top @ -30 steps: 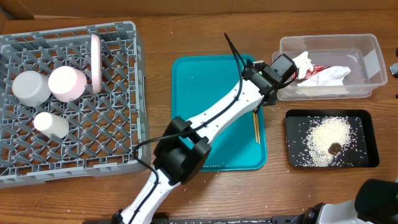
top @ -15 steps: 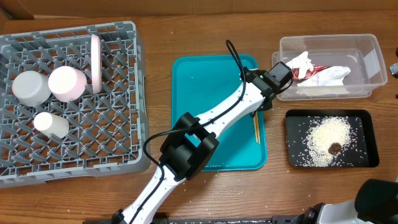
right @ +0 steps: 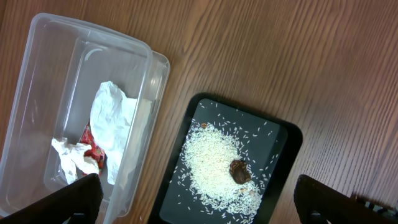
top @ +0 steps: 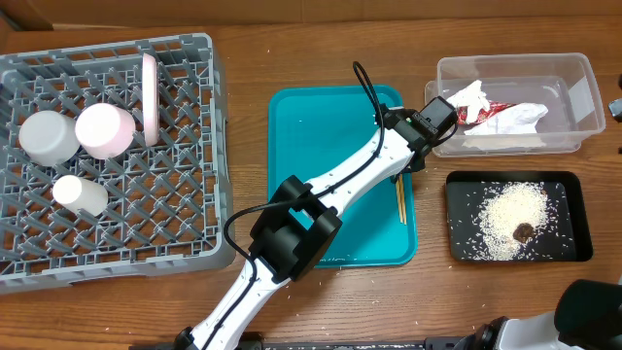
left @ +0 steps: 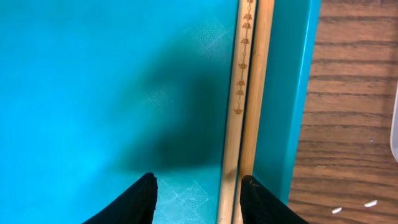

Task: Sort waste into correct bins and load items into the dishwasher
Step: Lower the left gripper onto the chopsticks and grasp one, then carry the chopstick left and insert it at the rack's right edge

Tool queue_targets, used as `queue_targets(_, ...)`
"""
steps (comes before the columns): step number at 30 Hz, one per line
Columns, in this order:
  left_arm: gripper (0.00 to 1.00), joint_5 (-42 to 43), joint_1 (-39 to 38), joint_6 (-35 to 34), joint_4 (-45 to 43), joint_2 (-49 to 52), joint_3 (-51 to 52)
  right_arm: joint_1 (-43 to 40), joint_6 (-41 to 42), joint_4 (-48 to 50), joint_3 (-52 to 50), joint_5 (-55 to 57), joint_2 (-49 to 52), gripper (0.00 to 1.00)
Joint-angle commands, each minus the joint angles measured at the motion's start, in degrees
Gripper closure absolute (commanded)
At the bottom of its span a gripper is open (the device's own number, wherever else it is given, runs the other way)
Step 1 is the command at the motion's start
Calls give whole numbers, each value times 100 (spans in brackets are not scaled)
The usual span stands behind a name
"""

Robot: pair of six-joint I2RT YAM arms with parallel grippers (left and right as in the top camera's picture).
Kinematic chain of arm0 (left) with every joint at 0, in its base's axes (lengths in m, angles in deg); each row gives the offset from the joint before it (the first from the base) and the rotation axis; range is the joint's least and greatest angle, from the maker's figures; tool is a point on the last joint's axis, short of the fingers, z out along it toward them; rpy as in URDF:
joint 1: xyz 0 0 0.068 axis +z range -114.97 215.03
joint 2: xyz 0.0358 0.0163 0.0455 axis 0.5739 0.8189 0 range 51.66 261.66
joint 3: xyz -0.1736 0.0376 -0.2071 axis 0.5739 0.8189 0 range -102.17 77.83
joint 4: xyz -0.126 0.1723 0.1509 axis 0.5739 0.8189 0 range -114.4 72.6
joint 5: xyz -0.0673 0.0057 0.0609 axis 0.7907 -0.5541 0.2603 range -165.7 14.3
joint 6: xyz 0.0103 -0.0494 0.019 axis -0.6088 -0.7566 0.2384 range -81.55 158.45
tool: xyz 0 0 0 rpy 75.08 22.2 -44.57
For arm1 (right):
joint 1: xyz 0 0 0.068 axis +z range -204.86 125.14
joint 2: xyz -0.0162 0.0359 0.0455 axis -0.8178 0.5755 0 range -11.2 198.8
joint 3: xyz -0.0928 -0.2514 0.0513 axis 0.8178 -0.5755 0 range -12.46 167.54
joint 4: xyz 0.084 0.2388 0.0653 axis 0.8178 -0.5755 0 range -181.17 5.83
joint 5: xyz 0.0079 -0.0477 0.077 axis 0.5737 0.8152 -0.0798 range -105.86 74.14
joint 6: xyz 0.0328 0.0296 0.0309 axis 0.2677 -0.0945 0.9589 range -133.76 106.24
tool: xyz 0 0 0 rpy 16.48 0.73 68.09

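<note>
1. Position: found the pair of wooden chopsticks [left: 249, 93] lying side by side on the teal tray [left: 93, 74], pressed along its raised right wall, with the counter [left: 348, 124] just beyond.
2. Left tool [left: 199, 182]: observed over the middle of the pair, jaws part-way apart and gripping nothing. Saw one fingertip [left: 258, 199] overlapping the sticks and the other over bare tray. Could not tell whether that fingertip touched the wood.
3. Right tool [right: 199, 199]: observed spread wide and empty above the clear tub [right: 56, 74] and the black tray [right: 283, 140], well apart from the chopsticks.
4. Handling: judged the sticks light, stiff, thin and smooth, hence likely to roll, separate or pivot in a pinch. Judged the tray wall an obstacle to the outer jaw.
5. Hold: recommended closing across both sticks together, near mid-length for balance, after drawing them off the wall if clearance proved short.
6. Destination: identified the grey crate [top: 146, 214] as the dishwasher, well apart to the left, already carrying the plate [top: 149, 92], the pink bowl [top: 105, 129], the white bowl [top: 47, 136] and the cup [top: 80, 192].
</note>
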Motion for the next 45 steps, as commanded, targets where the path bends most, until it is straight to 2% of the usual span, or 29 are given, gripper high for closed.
queue_targets(1,55,-302,2,-98,-15,140,72,-9,-20,17,114,61,-7,0)
queue_targets(13,54,-293,0,-96,-184,140,365,-7,-20,17,114,61,-7,0)
queue_targets(23,64,-243,0,-96,-256,140,374,-9,-20,17,114,61,-7,0)
queue_targets(25,69,-247,0,-92,-216,140,391,-9,-20,17,114,61,-7,0)
queue_targets(27,78,-243,-2,-96,-221,140,481,-9,-20,17,114,61,-7,0)
queue_targets(29,96,-157,-2,-94,-223,140,608,-9,-20,17,114,61,-7,0)
queue_targets(32,96,59,11,-50,-24,136,662,-9,-20,17,114,61,-7,0)
queue_targets(35,96,57,79,197,238,37,570,-7,-20,17,114,61,-7,0)
queue_targets(40,96,-4,459,994,1370,-479,-321,-9,-20,17,114,61,-7,0)
queue_targets(45,96,-710,1008,2026,2087,-1078,-798,-7,-20,17,114,61,-7,0)
